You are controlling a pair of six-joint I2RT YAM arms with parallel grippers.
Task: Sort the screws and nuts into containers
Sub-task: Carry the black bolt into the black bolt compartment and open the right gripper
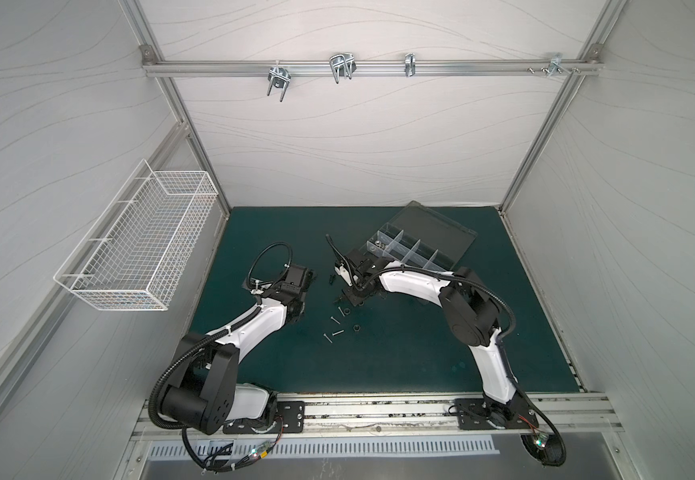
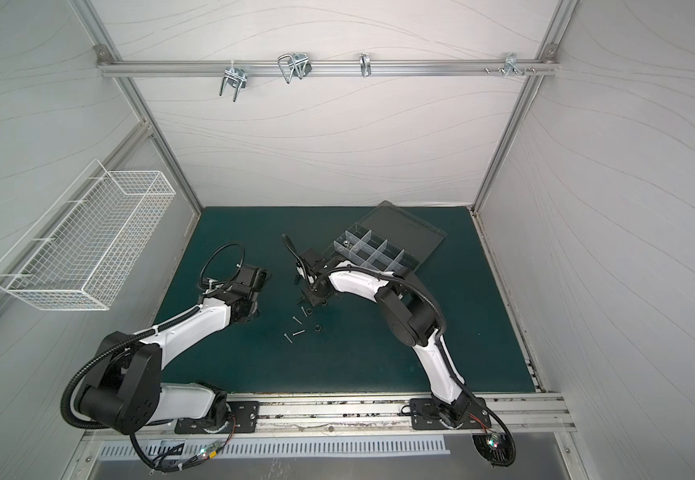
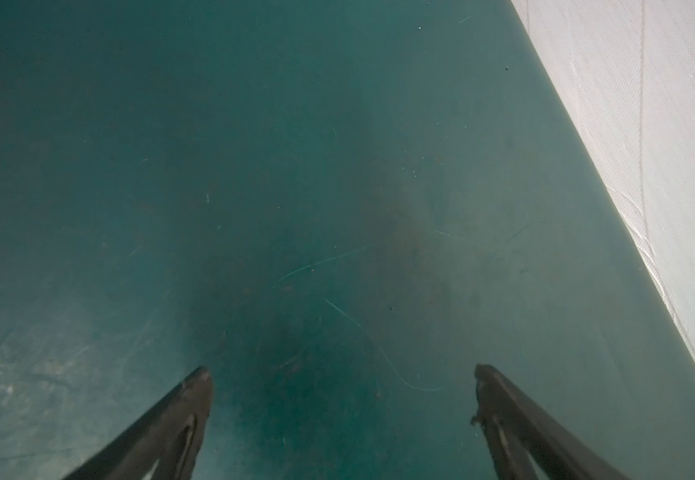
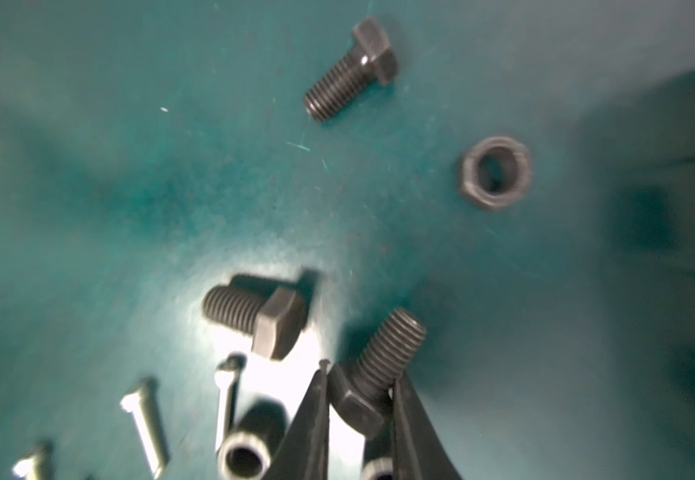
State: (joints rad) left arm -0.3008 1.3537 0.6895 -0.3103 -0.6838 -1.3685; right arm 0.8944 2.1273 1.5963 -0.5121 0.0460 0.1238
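**Right arm has a black bolt pinched: lift and bin it next**

The short black hex-head bolt [image 4: 379, 365] sits between the fingers of the right gripper [image 4: 358, 374], head end in the pinch and thread poking out past the tips. The jaws are drawn in narrow and both inner faces look to be touching it. I can't tell whether it's off the dark green mat [image 4: 130, 187] yet.

Loose on the mat around it:
- a near black bolt [image 4: 260, 318] just beside the pinch
- a far black bolt [image 4: 352, 68]
- a black hex nut [image 4: 495, 172]
- thin silver screws [image 4: 146, 419]

The clear plastic organizer box [image 1: 414, 245] with white dividers lies just beyond the right wrist in both top views. Its clear lid [image 1: 437, 226] is folded open behind it. One corner compartment [image 1: 379, 246] holds shiny silver pieces. The rest look empty, but it's too small to be sure.

The left gripper [image 3: 341, 374] is spread wide with nothing in it. It's over bare mat, well apart from the pile.

Step in hand, as I read it: grasping one screw. The task looks early, since most of the fasteners are on the mat.

Next move calls for:
- a straight lift to clear the near bolt
- a short carry to the box
- a compartment other than the one with the silver pieces
- a low release so it doesn't bounce over a divider

Risk: the grip is at the head end, so the bolt may pivot in the pinch.
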